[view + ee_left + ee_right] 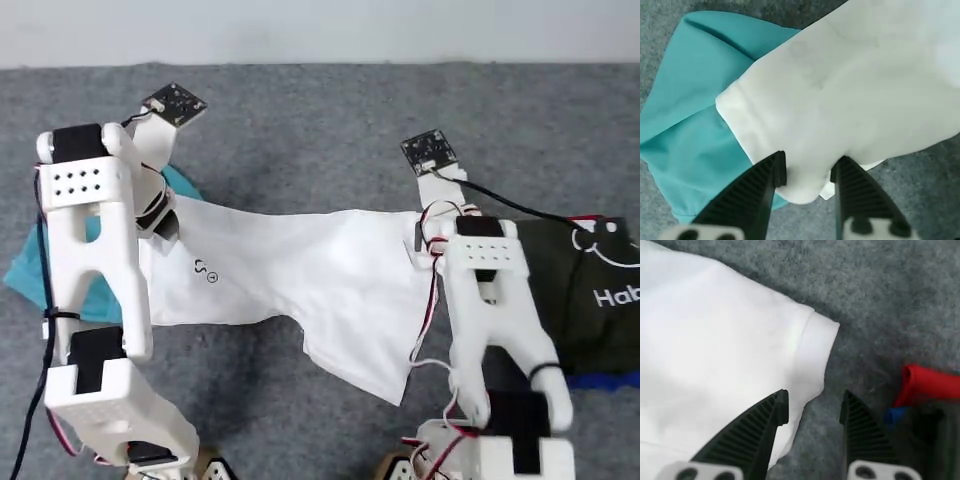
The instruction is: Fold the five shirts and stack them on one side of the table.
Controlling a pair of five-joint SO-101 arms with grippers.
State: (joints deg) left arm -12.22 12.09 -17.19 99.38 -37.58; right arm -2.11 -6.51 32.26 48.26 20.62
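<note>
Now, white shirt [300, 270]: lies spread across the middle of the grey table [350, 120]. One end overlaps a teal shirt [25, 265]; the other ends near a dark shirt [590, 290].
Left gripper [807, 172]: jaws are partly open with a bunched edge of the white shirt sitting between them. It looks unclamped, but the cloth hides the contact, so you can't be sure.
Right gripper [813, 410]: jaws are partly open and holding nothing. The white sleeve hem [815, 340] is just beside one finger, and bare table shows in the gap.
Nearby stack: a folded red shirt [927, 385] and a folded blue one [895, 415] sit with the dark shirt, close to the right claw.
Step in hand: probably getting a hold on both ends of the white shirt so you can flatten or fold it.
Do it well, right: shift toward the sleeve so the hem lies fully between the jaws, then close. Closing from this spot would likely catch only the table.
Do it well, left: bite only the white layer, since the teal shirt lies directly underneath and could come along.
Both arms: lift evenly and keep the cloth taut without yanking.
Progress: well along, with three shirts stacked and the white and teal ones left.
</note>
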